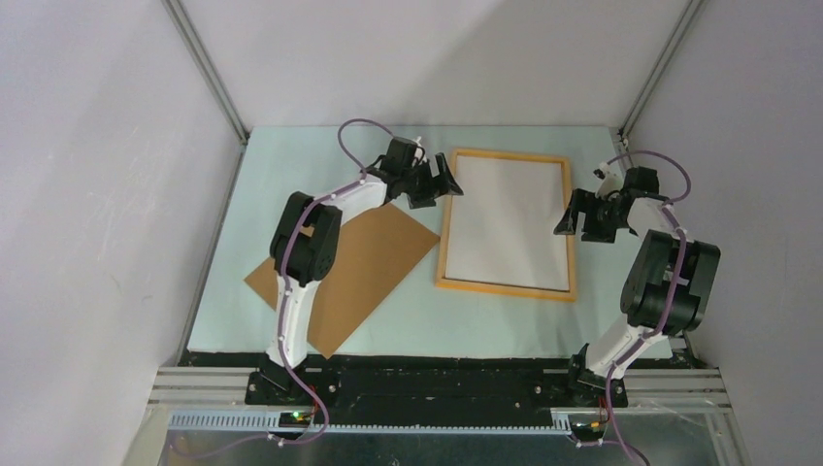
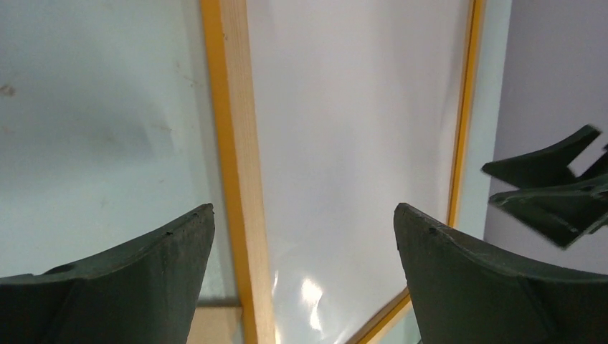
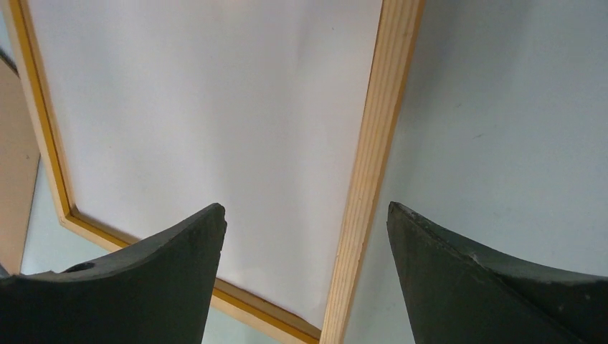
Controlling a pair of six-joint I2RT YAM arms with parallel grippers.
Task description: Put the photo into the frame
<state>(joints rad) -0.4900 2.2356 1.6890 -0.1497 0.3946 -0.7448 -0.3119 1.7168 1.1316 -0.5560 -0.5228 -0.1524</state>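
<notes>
Backing board (image 1: 359, 267), plain brown, lies angled on the pale worktop (image 1: 291, 165) at the near left, its right corner close by the frame's left rail; touching or not, I cannot tell. Orange-yellow frame (image 1: 505, 288) lies flat at mid-worktop with the photo (image 1: 505, 218) inside it, white back up. Right fingers (image 3: 143, 287) are spread apart over the frame's right rail, gripping nothing. Farther back, left fingers (image 2: 143, 287) stand wide apart above the frame's left rail, empty.
</notes>
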